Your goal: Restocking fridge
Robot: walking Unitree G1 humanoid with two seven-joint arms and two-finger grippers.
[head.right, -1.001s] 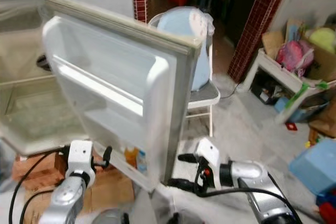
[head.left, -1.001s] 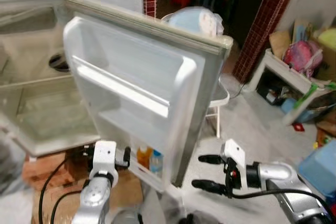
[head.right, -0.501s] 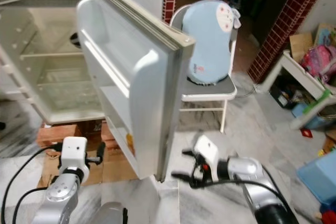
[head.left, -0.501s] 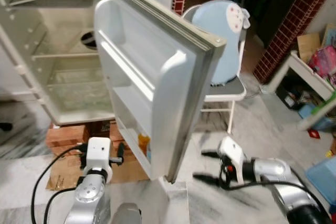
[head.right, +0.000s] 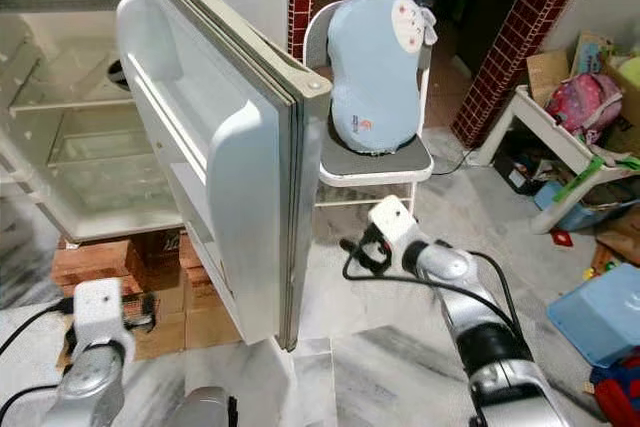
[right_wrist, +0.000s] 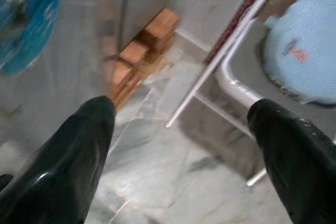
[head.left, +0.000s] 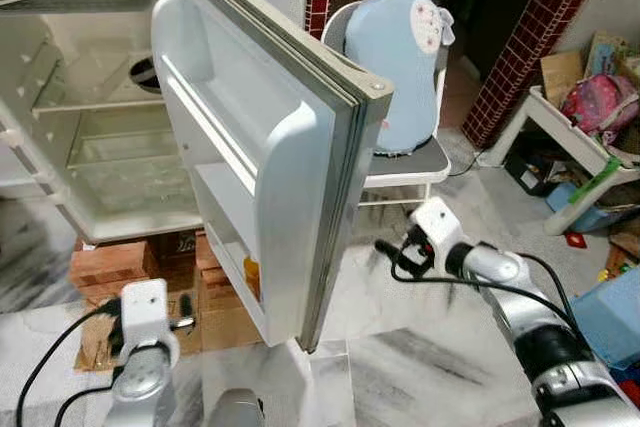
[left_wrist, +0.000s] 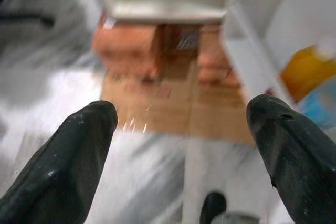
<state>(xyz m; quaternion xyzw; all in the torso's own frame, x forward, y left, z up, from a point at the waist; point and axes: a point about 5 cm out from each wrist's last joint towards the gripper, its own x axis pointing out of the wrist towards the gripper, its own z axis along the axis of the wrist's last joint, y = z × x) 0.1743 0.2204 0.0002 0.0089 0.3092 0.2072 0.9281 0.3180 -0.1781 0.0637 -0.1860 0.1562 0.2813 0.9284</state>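
Gripper status: my right gripper point(head.left: 392, 258) and left gripper point(left_wrist: 181, 129) both hang spread apart and empty. Fridge point(head.left: 90, 162) stands open, shelves nearly bare; an orange bottle point(head.left: 251, 275) occupies the door's bottom rack. I judge restocking barely begun.

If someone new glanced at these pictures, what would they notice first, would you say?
Probably the fridge door, swung wide open in the middle, with the nearly bare fridge interior behind it on the left. Next, the pale blue cushion propped on a chair to the right, with the right gripper open, low beside the door's edge.
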